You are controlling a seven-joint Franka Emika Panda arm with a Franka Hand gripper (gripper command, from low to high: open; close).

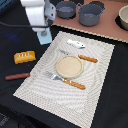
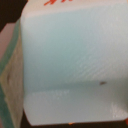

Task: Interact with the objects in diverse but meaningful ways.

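Note:
My gripper [image 1: 45, 29] is at the exterior view's upper left, holding the pale blue carton block [image 1: 45, 37], which is in the air near the far corner of the placemat [image 1: 95, 85]. The carton [image 2: 75, 60] fills the wrist view, very close, with red print at one edge. My fingers grip it. The yellow-orange bread loaf [image 1: 24, 57] and the reddish-brown sausage stick [image 1: 17, 76] lie on the dark table to the exterior view's left of the mat. The small white-and-blue piece [image 1: 76, 43] lies on the mat's far side.
A tan plate [image 1: 68, 66] sits mid-mat between a wooden-handled knife [image 1: 87, 58] and fork [image 1: 67, 81]. Two grey pots [image 1: 66, 8] [image 1: 91, 14] stand on a board at the back. A bowl [image 1: 123, 19] is at the back right.

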